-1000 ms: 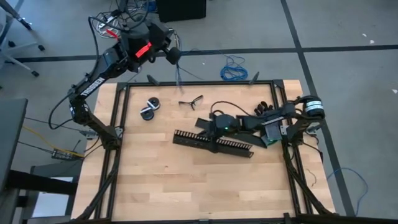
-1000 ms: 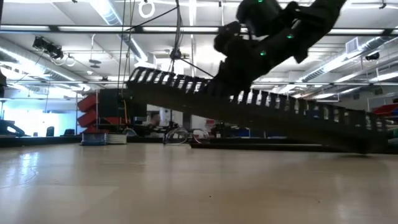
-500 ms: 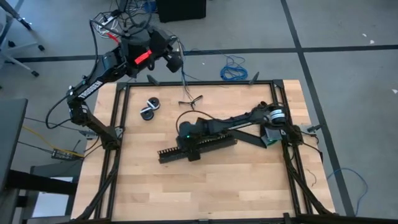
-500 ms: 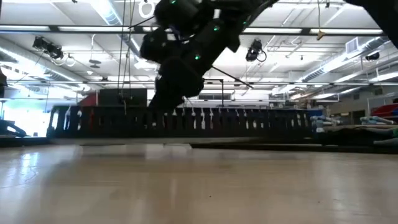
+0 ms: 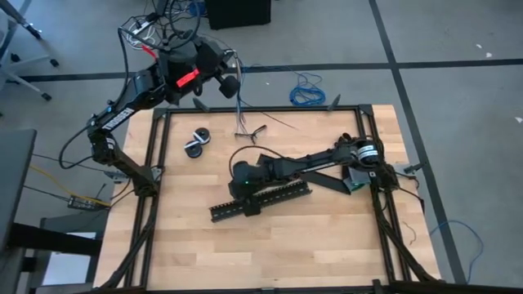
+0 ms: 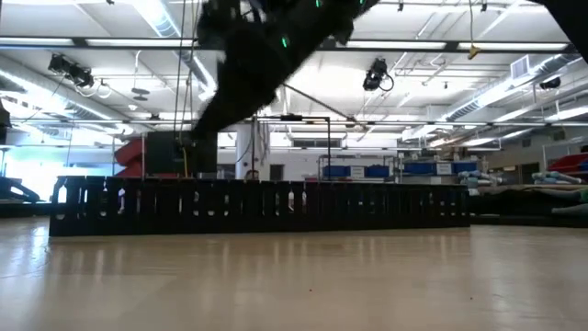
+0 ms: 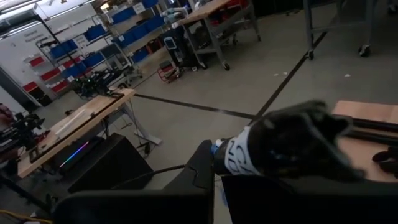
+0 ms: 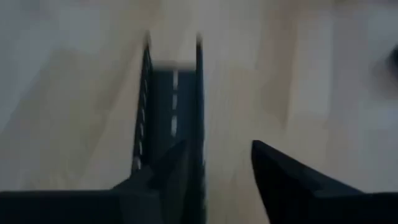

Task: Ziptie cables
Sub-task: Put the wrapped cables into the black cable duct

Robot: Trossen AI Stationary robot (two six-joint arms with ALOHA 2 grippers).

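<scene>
The right arm stretches low to the desk's [image 5: 270, 245] middle, its right gripper [image 8: 217, 168] spread above the perforated strip [image 5: 260, 200], while the left gripper [image 5: 231, 82], pressed together, dangles the cables [image 5: 242, 110] over the far edge.

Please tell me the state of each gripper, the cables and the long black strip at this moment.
left gripper: shut on the cables, raised over the table's far edge.
cables: hanging from the left gripper, splayed end lowest.
right gripper: open, just above the black perforated strip.
black perforated strip: lying flat on the table, not gripped.
</scene>
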